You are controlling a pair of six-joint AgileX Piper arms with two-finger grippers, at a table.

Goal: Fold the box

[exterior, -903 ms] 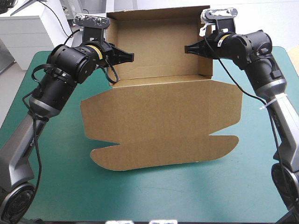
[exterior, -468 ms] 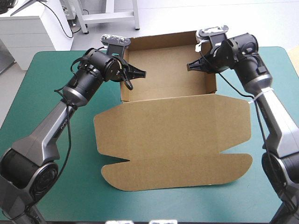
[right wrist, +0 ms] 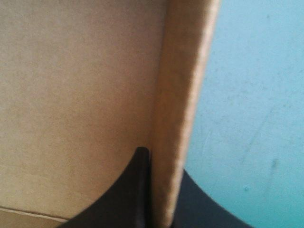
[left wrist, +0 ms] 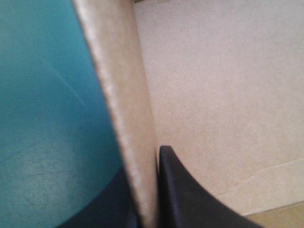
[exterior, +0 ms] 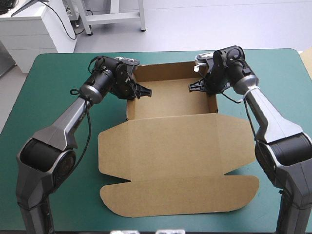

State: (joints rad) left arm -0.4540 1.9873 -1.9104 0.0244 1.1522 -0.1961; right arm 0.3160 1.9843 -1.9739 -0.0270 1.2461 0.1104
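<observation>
Finding: the box [exterior: 170,97] sits at the far middle of the teal-green worktop [exterior: 53,78] as an open tray, its lid [exterior: 180,146] flat toward the near edge. The left tool [exterior: 139,91] is clenched on the left wall [exterior: 128,109] — one black finger inside the tray, one outside. The right tool [exterior: 197,87] grips the right wall [exterior: 215,105] likewise. Both walls run far-to-near. The lid lies nearward of both tools, about equally far from each. Judgement: work on the lid requires release first, then a reach toward the near edge.
</observation>
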